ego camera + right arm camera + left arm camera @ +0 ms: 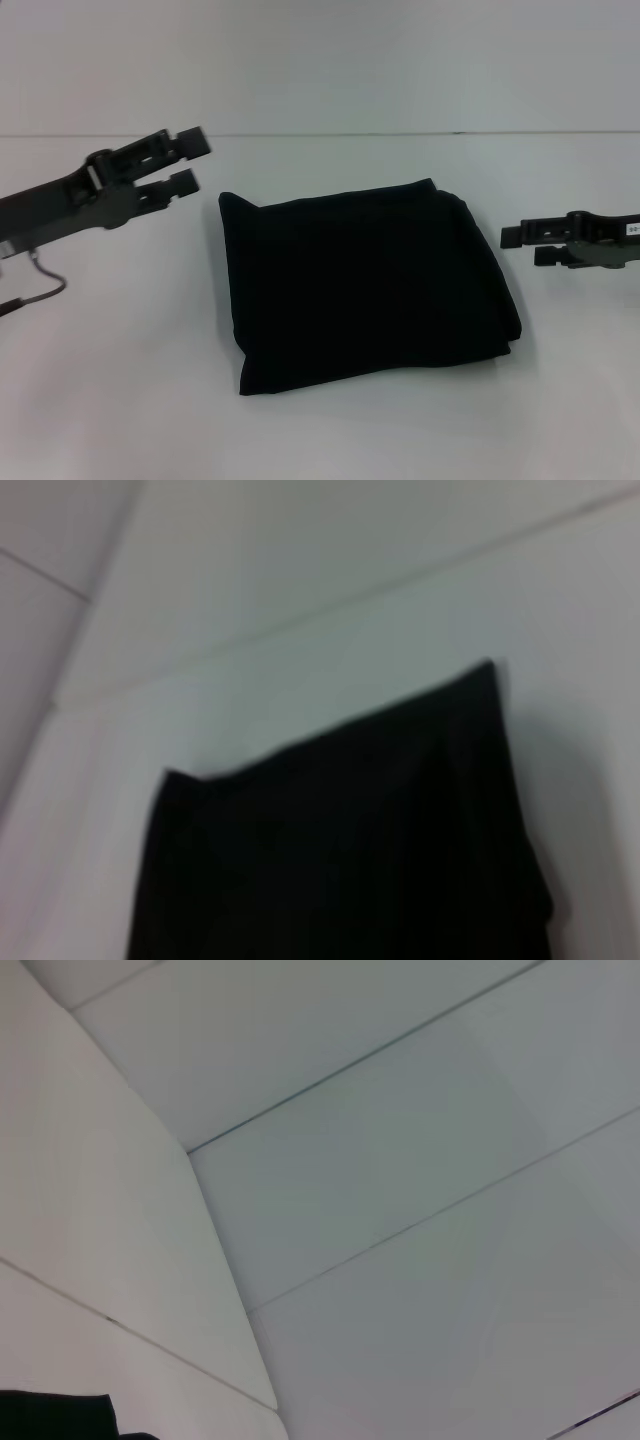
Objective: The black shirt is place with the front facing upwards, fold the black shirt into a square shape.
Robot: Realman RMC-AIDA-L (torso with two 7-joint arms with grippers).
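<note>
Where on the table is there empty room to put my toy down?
The white table is bare in front of the black shirt, along its whole near edge, and behind it up to the back wall. It is tighter at the sides: the left hand hovers open by the shirt's far left corner, and the right hand hovers open just right of it.

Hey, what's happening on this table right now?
A two-armed robot is folding a black shirt, which now lies as a compact, roughly square bundle in the middle of the white table. Neither arm touches it. The left gripper hangs open above the table off the shirt's left side, and the right gripper hangs open off its right side.
</note>
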